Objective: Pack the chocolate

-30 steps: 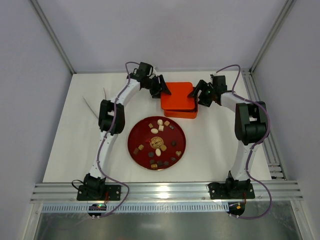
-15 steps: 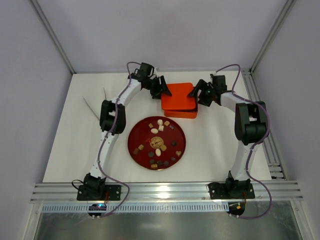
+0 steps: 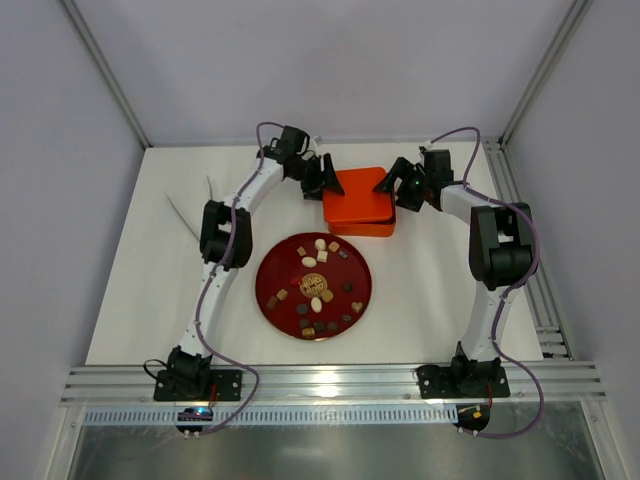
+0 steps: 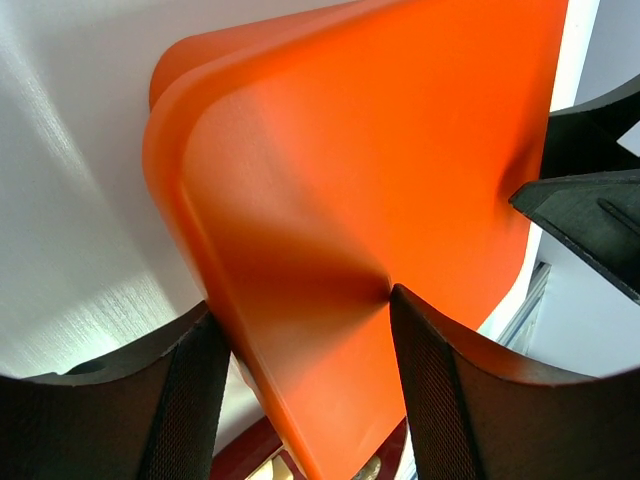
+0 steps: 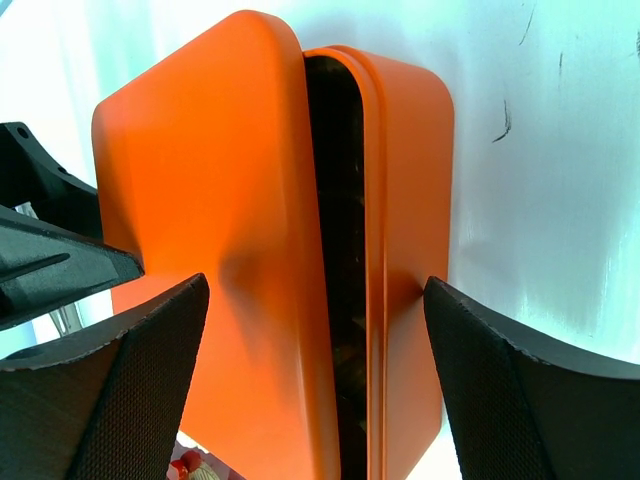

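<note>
A: Where's the chocolate?
B: On the red plate, near the orange box. Your right gripper gapes wide astride box and lid — left gripper straddles the lid, grip unclear.

White table: orange box, red plate

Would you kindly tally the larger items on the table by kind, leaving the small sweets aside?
Orange box with lid: 1
Dark-red plate: 1
Grippers: 2 (left gripper, right gripper)
Total: 4
</note>
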Robot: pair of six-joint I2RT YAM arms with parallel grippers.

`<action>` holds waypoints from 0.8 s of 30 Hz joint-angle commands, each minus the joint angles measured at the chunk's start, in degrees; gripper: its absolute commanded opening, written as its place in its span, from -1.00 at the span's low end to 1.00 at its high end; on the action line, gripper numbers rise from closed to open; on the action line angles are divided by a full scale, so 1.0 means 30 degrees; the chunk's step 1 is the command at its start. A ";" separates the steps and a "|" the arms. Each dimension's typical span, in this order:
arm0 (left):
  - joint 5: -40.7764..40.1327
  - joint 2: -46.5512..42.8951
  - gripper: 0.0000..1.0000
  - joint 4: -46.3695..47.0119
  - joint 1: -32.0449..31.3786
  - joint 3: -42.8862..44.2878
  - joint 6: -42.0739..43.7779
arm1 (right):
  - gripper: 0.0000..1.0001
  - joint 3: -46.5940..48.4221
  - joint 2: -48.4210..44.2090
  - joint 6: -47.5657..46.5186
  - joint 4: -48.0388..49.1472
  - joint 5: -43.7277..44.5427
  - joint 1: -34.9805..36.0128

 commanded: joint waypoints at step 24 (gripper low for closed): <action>0.0288 -0.1679 0.31 -0.1178 -0.1463 0.0183 0.3264 | 0.76 0.1684 0.0631 -0.1168 0.0468 -0.2241 0.1384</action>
